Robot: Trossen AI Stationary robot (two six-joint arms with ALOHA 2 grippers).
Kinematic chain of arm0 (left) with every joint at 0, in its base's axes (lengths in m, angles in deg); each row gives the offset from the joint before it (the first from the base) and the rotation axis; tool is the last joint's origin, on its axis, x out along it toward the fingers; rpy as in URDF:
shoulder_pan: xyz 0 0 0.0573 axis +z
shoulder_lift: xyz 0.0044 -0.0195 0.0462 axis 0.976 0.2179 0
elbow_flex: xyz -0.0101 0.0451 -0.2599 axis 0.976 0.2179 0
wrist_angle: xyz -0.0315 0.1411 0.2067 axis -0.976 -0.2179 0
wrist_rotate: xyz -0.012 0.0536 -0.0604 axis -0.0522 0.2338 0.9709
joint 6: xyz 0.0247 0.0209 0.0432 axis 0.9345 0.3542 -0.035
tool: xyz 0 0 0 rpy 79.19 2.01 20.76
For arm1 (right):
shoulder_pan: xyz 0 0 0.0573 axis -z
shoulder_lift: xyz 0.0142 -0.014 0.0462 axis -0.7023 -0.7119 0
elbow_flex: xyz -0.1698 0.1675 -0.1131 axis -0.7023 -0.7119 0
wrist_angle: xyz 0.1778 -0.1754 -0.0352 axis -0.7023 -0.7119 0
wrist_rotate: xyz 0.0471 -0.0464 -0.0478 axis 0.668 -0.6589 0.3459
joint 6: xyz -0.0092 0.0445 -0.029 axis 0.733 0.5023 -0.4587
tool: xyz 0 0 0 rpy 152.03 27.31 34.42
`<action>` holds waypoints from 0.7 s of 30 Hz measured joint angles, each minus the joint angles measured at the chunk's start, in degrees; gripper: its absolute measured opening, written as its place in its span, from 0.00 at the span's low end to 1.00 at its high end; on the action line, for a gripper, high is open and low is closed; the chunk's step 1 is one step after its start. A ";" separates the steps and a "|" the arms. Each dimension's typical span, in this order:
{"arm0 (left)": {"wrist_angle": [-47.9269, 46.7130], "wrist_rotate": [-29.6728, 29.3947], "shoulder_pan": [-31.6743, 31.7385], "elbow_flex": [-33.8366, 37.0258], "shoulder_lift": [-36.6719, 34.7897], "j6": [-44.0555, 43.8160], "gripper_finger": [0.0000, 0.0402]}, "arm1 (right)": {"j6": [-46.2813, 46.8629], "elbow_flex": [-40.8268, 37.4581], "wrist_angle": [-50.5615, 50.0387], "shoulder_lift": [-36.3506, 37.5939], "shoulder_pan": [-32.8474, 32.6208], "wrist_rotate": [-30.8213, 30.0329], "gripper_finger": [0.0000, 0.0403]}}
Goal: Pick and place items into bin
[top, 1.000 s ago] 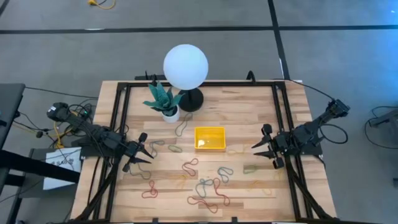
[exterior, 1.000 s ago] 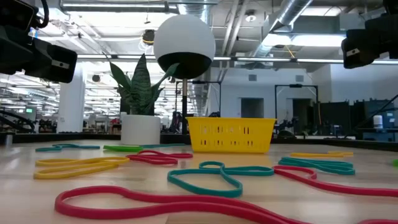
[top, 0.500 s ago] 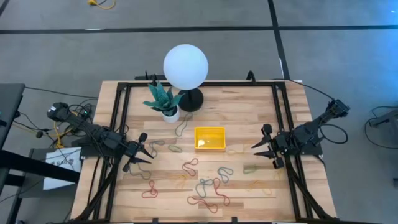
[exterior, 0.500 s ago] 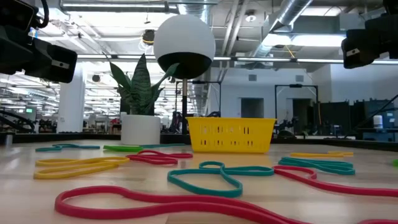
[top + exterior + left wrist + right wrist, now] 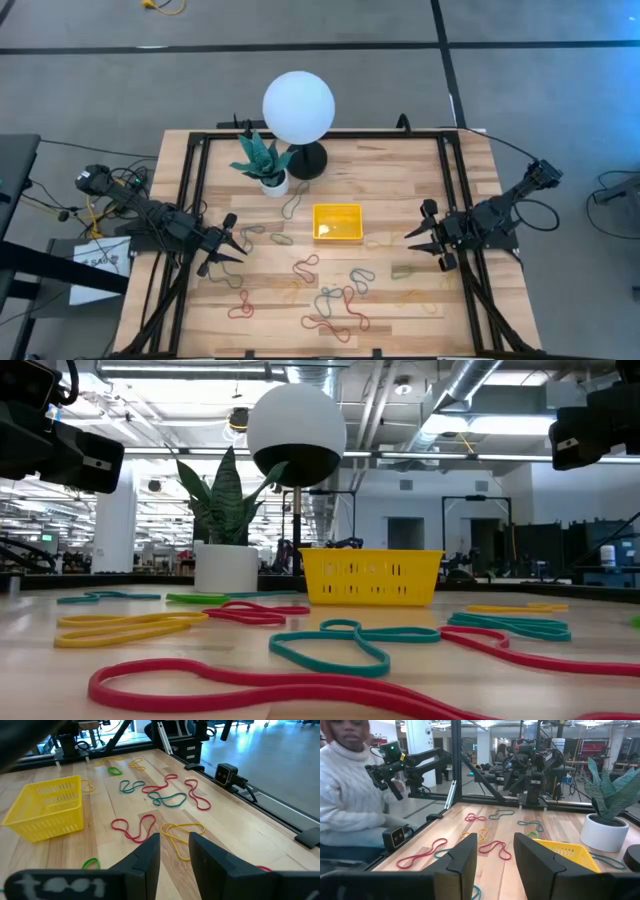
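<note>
The yellow bin (image 5: pixel 337 222) stands empty in the middle of the wooden table, also seen in the low view (image 5: pixel 370 576). Several rubber-band items in red, green, yellow and orange (image 5: pixel 330 297) lie flat on the table, mostly between the bin and the near edge; a red one (image 5: pixel 250 690) and a teal one (image 5: pixel 345 642) lie closest to the low camera. My left gripper (image 5: pixel 238 246) hovers open at the table's left side, its fingers (image 5: pixel 150 857) apart near a teal loop. At the right side, my right gripper (image 5: pixel 412 238) hovers open, pointing toward the bin (image 5: pixel 567 852).
A white pot with a green plant (image 5: pixel 268 168) and a lamp with a white globe (image 5: pixel 298 107) stand behind the bin at the far side. Black frame rails (image 5: pixel 190 200) run along the table's edges. A person in a white sweater (image 5: pixel 350 805) sits at the table's near side.
</note>
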 joint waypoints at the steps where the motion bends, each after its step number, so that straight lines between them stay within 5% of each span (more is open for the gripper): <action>1: 0.01 0.00 0.00 -0.01 0.00 0.02 0.23 | 0.00 -0.02 -0.01 0.01 0.00 0.00 0.30; 11: 1.42 -0.27 0.00 0.07 0.00 -2.69 0.23 | 0.00 -0.02 0.00 0.00 0.00 -0.02 0.30; 21: 1.09 0.61 -0.02 0.09 0.02 -20.63 0.23 | 0.00 0.00 -0.02 0.00 0.00 0.00 0.30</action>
